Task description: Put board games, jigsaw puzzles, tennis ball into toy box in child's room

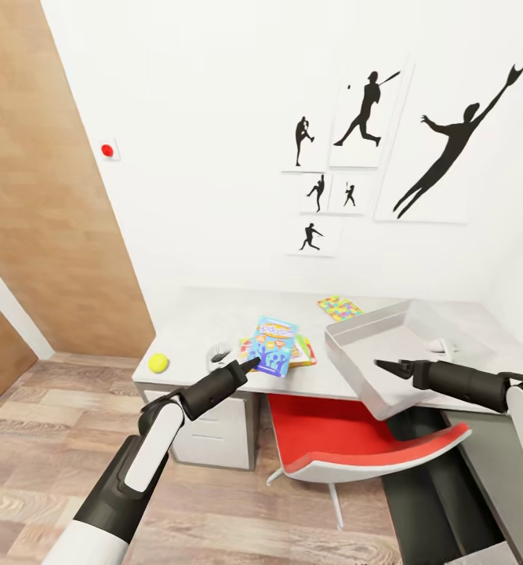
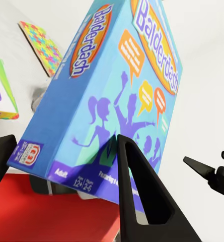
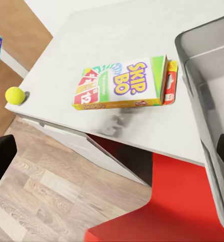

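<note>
The left gripper [image 1: 252,363] is clamped on the lower edge of the blue Balderdash box [image 1: 274,345], holding it tilted up above the front edge of the table [image 1: 214,314]; in the left wrist view one dark finger [image 2: 139,191] crosses the face of the box [image 2: 106,96]. Just behind it on the tabletop lies the Skip-Bo box [image 3: 124,83], stacked on another flat box with a red edge [image 3: 170,83].

The tennis ball [image 1: 158,362] sits at the table's front left corner, well apart from both grippers. A jigsaw puzzle [image 1: 339,308] lies flat near the wall, just beside the far left corner of the toy box [image 1: 355,357].

The right gripper [image 1: 394,367] hangs over the front part of the toy box, its jaws set apart and holding nothing. The toy box itself stands tilted at the right of the table, above the red seat of the chair [image 1: 347,439]. Black baseball silhouette pictures [image 1: 367,110] hang on the white wall.
</note>
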